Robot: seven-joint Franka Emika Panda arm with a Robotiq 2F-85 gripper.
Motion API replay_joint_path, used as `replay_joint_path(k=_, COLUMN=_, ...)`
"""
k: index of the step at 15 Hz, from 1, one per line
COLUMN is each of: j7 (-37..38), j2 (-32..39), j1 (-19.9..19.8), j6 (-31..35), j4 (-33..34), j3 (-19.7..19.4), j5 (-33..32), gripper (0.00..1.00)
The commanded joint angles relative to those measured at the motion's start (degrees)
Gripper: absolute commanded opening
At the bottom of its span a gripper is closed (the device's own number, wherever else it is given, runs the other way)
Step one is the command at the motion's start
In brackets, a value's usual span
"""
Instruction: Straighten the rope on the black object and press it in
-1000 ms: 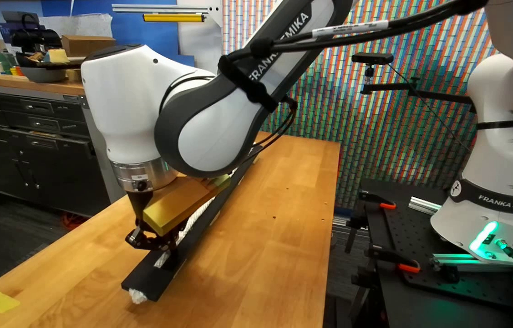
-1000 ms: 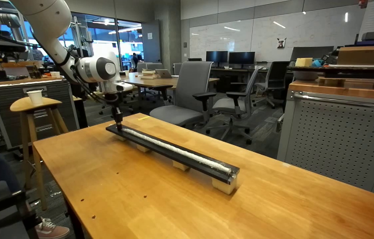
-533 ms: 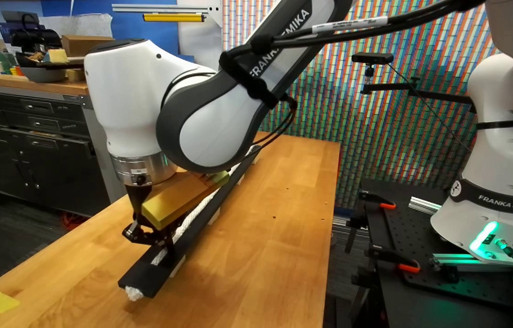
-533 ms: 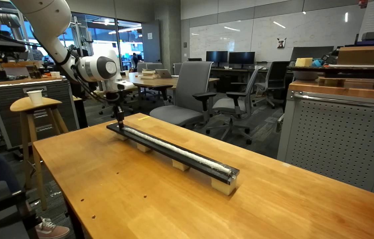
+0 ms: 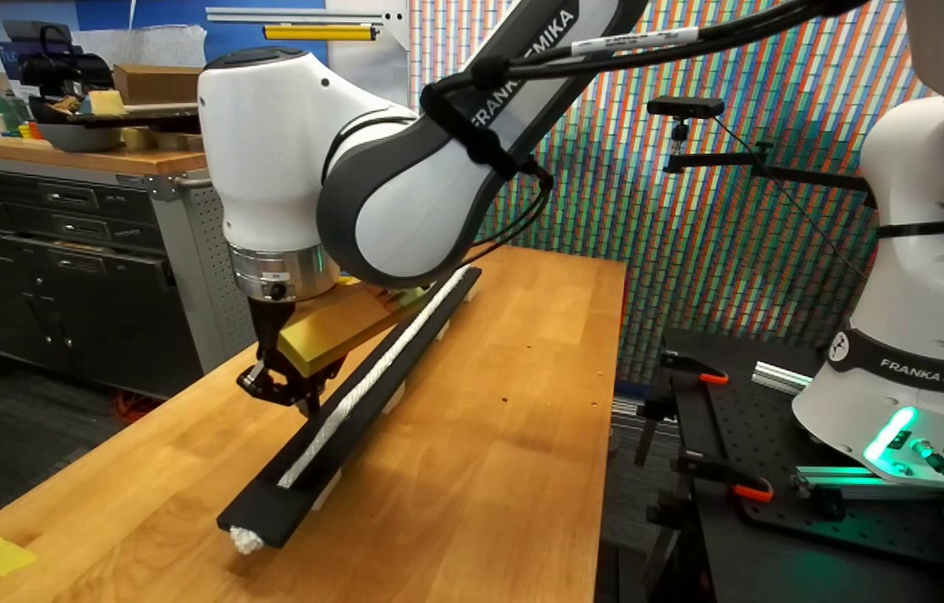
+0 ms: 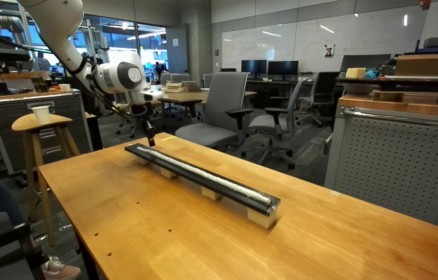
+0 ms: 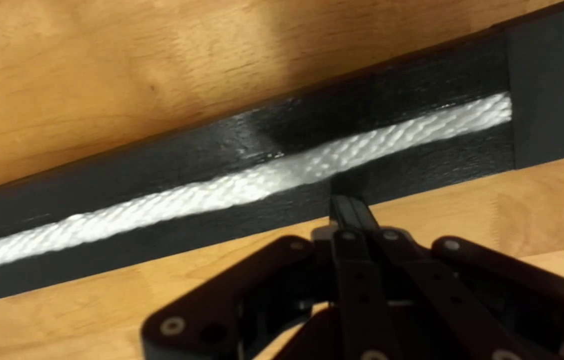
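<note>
Wooden table (image 6: 300, 249) carries the black bar (image 7: 282, 132), along whose top the white rope (image 7: 241, 189) lies nearly straight, with the gripper (image 7: 349, 202), jaws together and holding nothing, tilted just beside the rope near 1 end, and 4 pale blocks (image 6: 262, 219) under the bar.

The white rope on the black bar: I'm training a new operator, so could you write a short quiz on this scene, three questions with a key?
1. True or false: the jaws of the gripper are shut.
2. What props the black bar up off the table?
3. Pick one. The rope: (a) lies coiled, (b) runs lengthwise along the bar, (c) crosses the bar at a right angle.

Key: 1 true; 2 pale blocks; 3 b.
</note>
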Motion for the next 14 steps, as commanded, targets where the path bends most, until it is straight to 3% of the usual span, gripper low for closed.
replay_joint_path(k=1, j7=0.2, j2=-2.8, j1=0.0, j6=1.1, j4=-3.4, j3=-0.8, j5=-2.0, gripper=0.00)
replay_joint_path(k=14, j7=0.2, j2=-3.4, j1=0.2, j6=-0.8, j4=-4.4, j3=-0.4, j5=-2.5, gripper=0.00)
